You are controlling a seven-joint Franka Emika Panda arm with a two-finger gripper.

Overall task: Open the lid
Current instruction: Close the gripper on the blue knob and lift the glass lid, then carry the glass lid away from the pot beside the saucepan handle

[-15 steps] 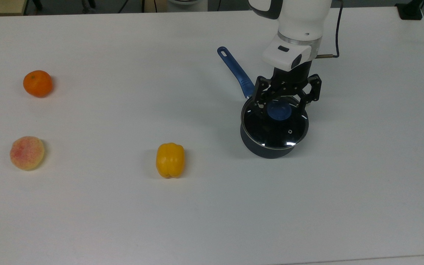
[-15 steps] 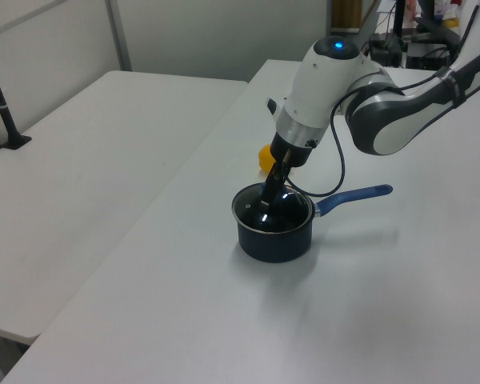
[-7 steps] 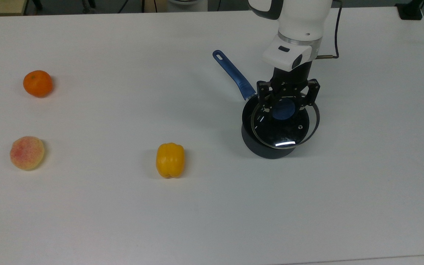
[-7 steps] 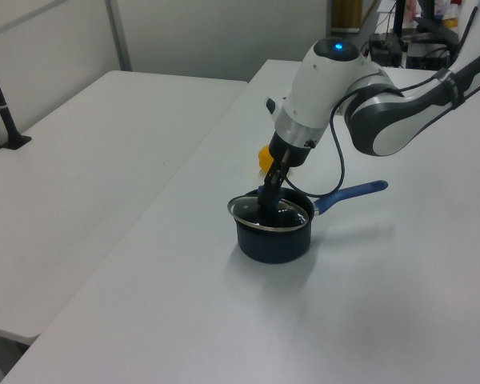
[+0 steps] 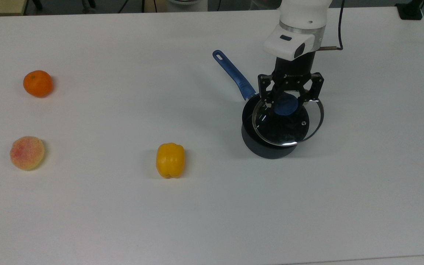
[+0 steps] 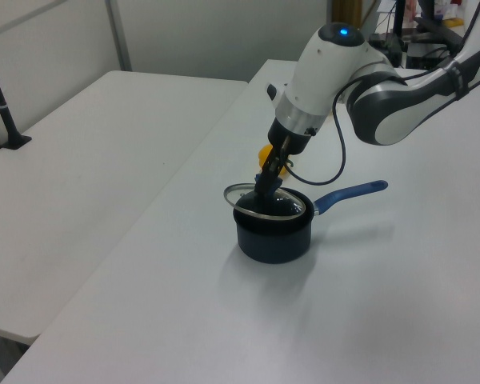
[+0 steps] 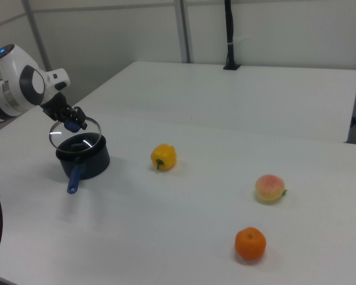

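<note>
The lid [image 5: 289, 127] [image 6: 252, 200] [image 7: 77, 132] is a clear glass disc with a metal rim and a blue knob [image 5: 285, 104]. It hangs a little above the dark saucepan [image 5: 267, 147] [image 6: 274, 236] [image 7: 86, 160], shifted toward the top view's right. My gripper [image 5: 288, 100] [image 6: 266, 184] [image 7: 73, 123] is shut on the knob from above. The saucepan's long blue handle [image 5: 234, 75] [image 6: 352, 194] [image 7: 74, 178] points to the top view's upper left.
On the white table [image 5: 123, 206] lie a yellow bell pepper [image 5: 170, 159] [image 7: 163, 157], a peach [image 5: 27, 152] [image 7: 269, 188] and an orange [image 5: 37, 83] [image 7: 250, 244], all on the top view's left side. A black cable [image 5: 339, 33] trails behind the arm.
The lid has come up off the saucepan in my gripper and drifted toward the top view's right. The saucepan's handle swung slightly, then stayed put.
</note>
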